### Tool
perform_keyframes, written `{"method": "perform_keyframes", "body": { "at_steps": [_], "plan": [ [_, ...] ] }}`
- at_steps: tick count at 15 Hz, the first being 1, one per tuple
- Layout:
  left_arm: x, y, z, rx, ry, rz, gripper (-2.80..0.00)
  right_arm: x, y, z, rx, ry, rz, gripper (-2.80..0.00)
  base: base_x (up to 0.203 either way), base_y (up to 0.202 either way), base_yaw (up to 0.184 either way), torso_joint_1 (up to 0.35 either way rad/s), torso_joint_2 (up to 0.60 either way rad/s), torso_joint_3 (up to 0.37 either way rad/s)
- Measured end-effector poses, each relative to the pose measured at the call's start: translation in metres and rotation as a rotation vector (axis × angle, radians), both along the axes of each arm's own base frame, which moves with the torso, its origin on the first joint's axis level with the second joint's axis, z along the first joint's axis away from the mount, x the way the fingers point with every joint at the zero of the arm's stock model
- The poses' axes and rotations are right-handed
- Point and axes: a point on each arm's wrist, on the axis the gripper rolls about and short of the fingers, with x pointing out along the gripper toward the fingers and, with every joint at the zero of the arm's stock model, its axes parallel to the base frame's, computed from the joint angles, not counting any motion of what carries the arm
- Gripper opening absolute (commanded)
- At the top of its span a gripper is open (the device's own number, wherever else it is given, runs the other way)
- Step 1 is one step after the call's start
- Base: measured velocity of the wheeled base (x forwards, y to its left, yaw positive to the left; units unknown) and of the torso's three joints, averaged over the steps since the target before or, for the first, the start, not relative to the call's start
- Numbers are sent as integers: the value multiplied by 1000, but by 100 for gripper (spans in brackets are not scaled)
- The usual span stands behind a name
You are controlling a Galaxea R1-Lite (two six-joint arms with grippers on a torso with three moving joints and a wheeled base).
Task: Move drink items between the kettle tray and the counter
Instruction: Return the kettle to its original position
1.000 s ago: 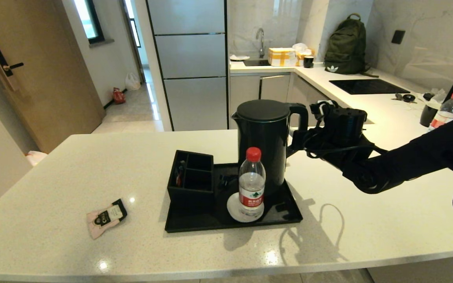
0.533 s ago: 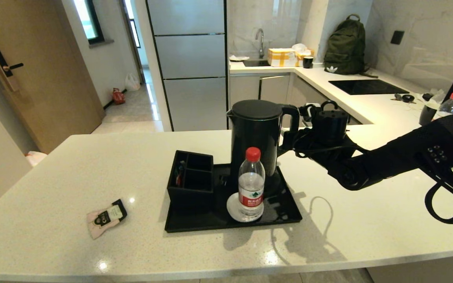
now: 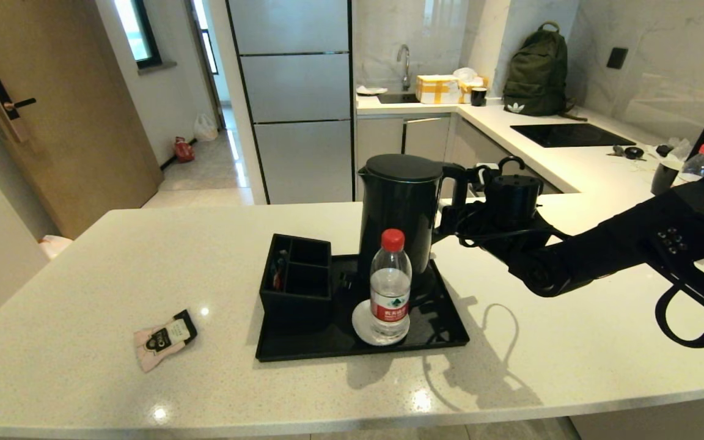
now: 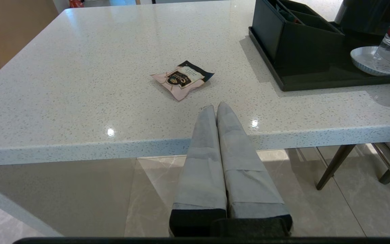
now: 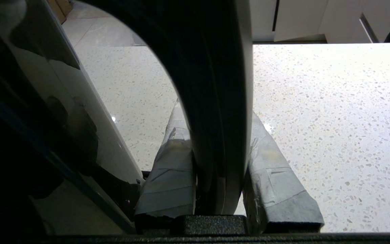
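R gripper [image 5: 215,162] clamped, L gripper [image 4: 216,110] closed

a tall matte black electric kettle [image 3: 398,214] with a flat lid stands upright at the back of a flat black rectangular tray [image 3: 443,333] with a low rim, on a broad off-white speckled stone counter [image 3: 541,354]. the right gripper [image 3: 457,211] reaches in from the right and sits at the kettle's loop handle [image 3: 456,183]. on the tray, a black compartmented box [image 3: 297,275] stands at the left, and a clear plastic water bottle [image 3: 390,284] with a red cap stands on a small white saucer [image 3: 361,324] in front of the kettle. a small pale pink sachet [image 3: 164,338] with a black end lies on the counter, well apart to the tray's left.
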Motion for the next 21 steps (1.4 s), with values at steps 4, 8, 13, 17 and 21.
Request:
{"method": "perform_keyframes", "body": {
  "at_steps": [4,8,13,17,21],
  "plan": [
    [0,0,0,-1,0,0,-280,-4,-4,5,1,0,-2,-280,0,0,0,0,0,0],
    [0,0,0,-1,0,0,-280,-6,-8,10,2,-4,-10,-280,0,0,0,0,0,0],
    [0,0,0,0,0,0,-280,-8,-12,16,6,-13,-18,-280,0,0,0,0,0,0],
    [0,0,0,-1,0,0,-280,-11,-13,15,6,-10,-18,-280,0,0,0,0,0,0],
    [0,0,0,-1,0,1,-280,-13,-13,13,7,-4,-17,-280,0,0,0,0,0,0]
  ]
}}
